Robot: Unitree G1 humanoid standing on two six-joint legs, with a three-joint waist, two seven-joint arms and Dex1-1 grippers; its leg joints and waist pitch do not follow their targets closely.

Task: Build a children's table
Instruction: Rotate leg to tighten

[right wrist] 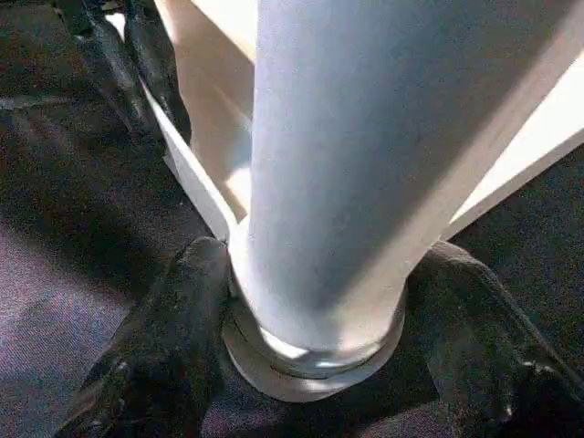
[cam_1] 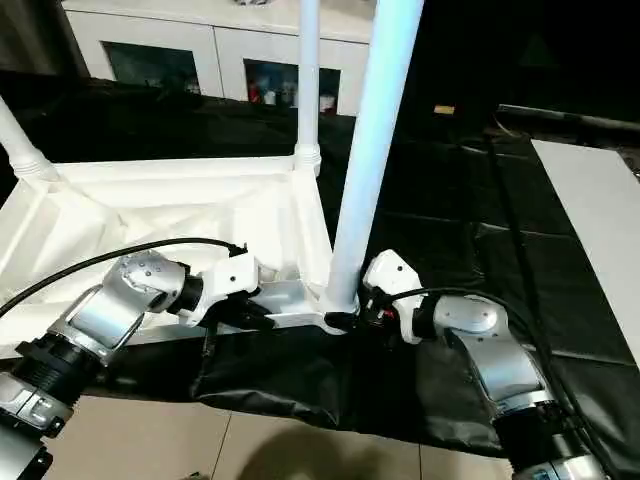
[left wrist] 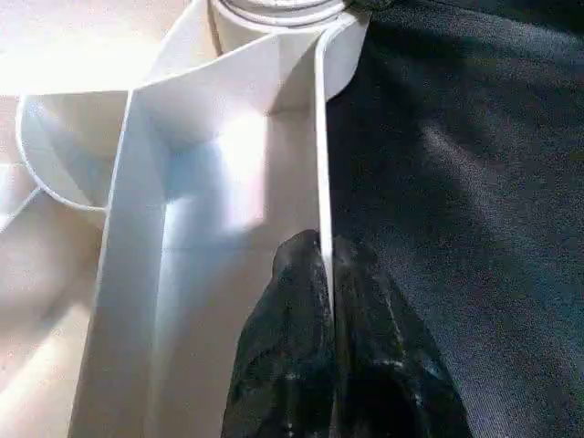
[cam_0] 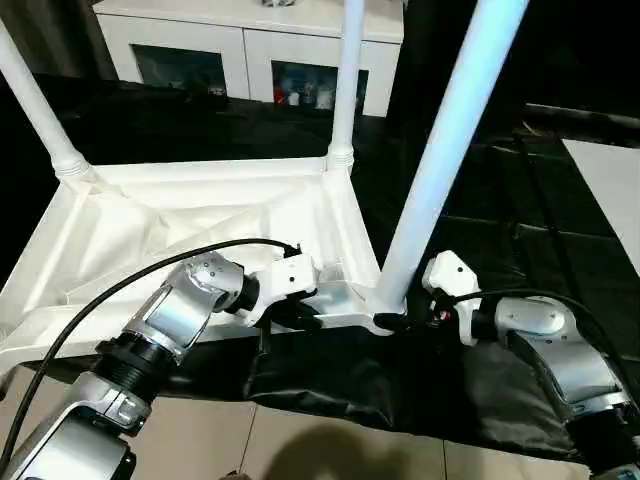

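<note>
The children's table lies upside down on a black sheet, its white ribbed tabletop (cam_0: 200, 172) facing up. Three white legs stand in corner sockets: the far left one (cam_0: 35, 100), the far right one (cam_0: 347, 80) and the near right one (cam_0: 440, 170). My left gripper (cam_0: 310, 320) is shut on the tabletop's thin near rim (left wrist: 321, 137), one finger on each side, close to the near right corner. My right gripper (cam_0: 390, 322) sits at the foot of the near right leg (right wrist: 365, 137), with its fingers (right wrist: 173, 328) pressed against both sides just above the socket collar.
The black sheet (cam_0: 480, 230) covers the floor under and right of the table. A white cabinet (cam_0: 250, 40) with dark glass doors stands behind. A white board (cam_0: 610, 190) lies at the far right. Tiled floor (cam_0: 250, 440) runs along the near edge.
</note>
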